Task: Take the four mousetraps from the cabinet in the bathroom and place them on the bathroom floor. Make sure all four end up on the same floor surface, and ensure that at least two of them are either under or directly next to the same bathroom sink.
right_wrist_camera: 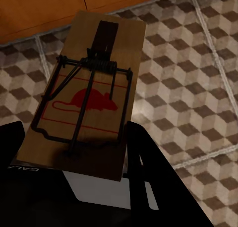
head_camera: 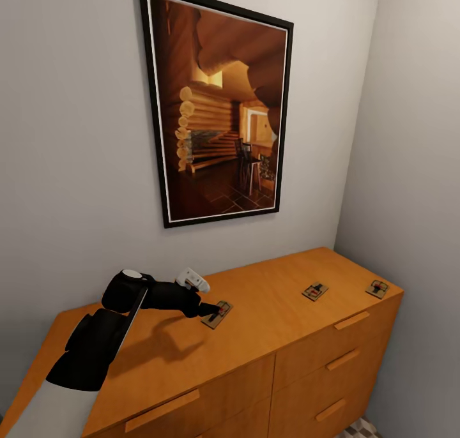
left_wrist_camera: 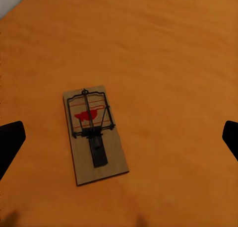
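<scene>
On the cabinet top, the left gripper hovers at the nearest mousetrap, fingers spread wide to either side of it and not touching. Two more traps lie farther along, well apart. Over the tiled floor, the right gripper is clamped on a fourth trap. A framed picture hangs on the wall behind.

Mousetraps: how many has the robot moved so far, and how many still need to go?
None lies on the bathroom floor yet. The right gripper holds one mousetrap above the tiles. The left gripper, open, hovers over a second trap on the cabinet. Two other traps wait further along. All four still need placing.
</scene>
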Robot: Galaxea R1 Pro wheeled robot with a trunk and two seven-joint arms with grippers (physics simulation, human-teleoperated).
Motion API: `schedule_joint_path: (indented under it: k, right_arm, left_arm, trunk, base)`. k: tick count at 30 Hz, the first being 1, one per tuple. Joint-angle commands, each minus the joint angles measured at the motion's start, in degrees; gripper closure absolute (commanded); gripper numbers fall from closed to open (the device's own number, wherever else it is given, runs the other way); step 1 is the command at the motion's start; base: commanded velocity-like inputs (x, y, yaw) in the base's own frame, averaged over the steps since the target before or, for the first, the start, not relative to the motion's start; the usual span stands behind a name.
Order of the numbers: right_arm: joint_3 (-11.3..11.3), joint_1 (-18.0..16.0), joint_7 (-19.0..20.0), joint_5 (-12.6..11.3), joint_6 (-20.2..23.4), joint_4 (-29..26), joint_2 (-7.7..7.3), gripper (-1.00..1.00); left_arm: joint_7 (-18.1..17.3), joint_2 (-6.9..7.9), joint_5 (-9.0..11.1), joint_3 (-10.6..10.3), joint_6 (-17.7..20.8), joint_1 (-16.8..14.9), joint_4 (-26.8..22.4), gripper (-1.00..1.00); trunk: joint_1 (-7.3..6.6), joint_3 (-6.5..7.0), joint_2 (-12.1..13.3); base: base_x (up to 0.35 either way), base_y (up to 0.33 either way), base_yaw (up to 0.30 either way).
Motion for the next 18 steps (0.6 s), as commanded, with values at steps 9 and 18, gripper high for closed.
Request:
schedule_joint_path:
  k: [9,18]
  right_arm:
    - [0.23,-0.04,-0.20,0.17,-0.16,0.05,0.00,1.00]
    - [0.23,-0.04,-0.20,0.16,-0.16,0.05,0.02,1.00]
  left_arm:
    - [-0.57,0.02,-0.54,-0.10,0.26,-0.06,0.01,-1.00]
    - [-0.57,0.02,-0.59,-0.12,0.18,-0.06,-0.05,-1.00]
  trunk:
    - [0.00,-0.07,-0.04]
    - [0.00,-0.41,-0.04]
  base:
    - [0.002,0.001,0.000]
    - [0.000,0.000,0.000]
